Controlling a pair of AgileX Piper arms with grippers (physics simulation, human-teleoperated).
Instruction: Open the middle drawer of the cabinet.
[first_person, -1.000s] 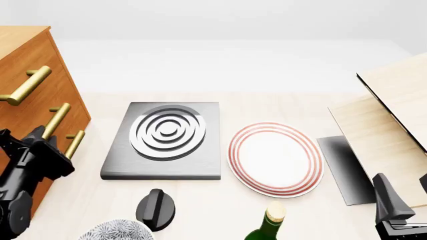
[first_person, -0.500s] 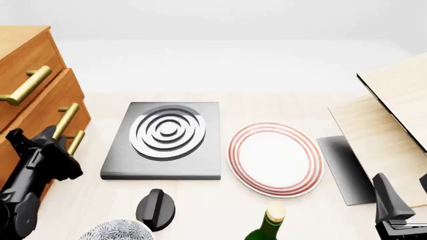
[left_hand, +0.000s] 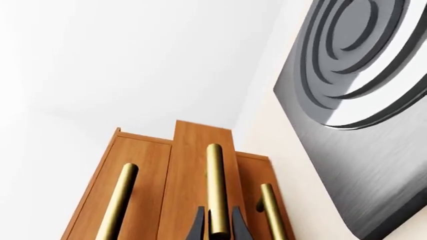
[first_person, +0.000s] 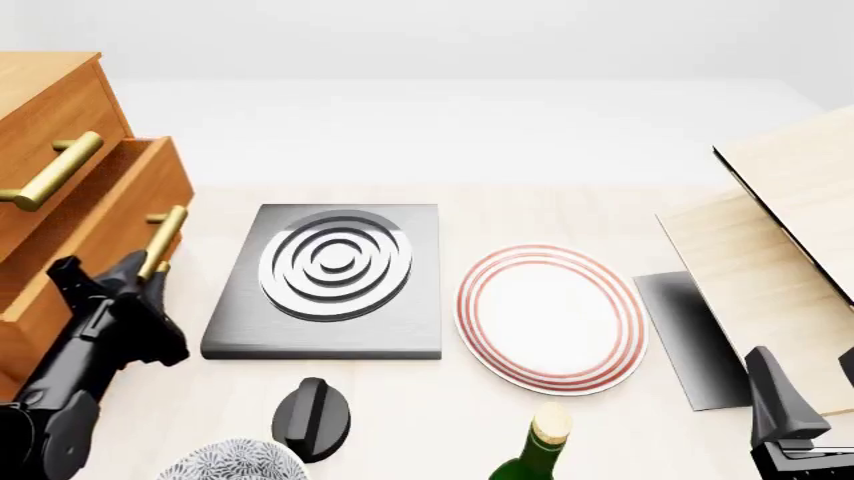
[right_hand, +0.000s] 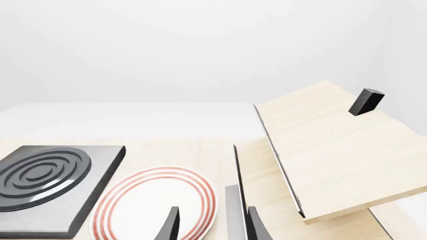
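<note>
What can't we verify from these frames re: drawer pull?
- Bottom drawer: front view, hidden behind the left gripper and arm.
- Inside of the middle drawer: shown only in part, in the front view.
- Left gripper's fingertips: left wrist view, cut by the frame edge at the brass handle.
- Right gripper: only its fingers show, cut off by the frame edge.

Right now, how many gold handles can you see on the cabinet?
3. The top drawer's handle, the middle drawer's handle held by the left gripper, and the bottom drawer's handle, all side by side on the cabinet.

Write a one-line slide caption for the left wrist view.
Left gripper closed on the brass handle of the middle drawer, hob plate alongside.
</note>
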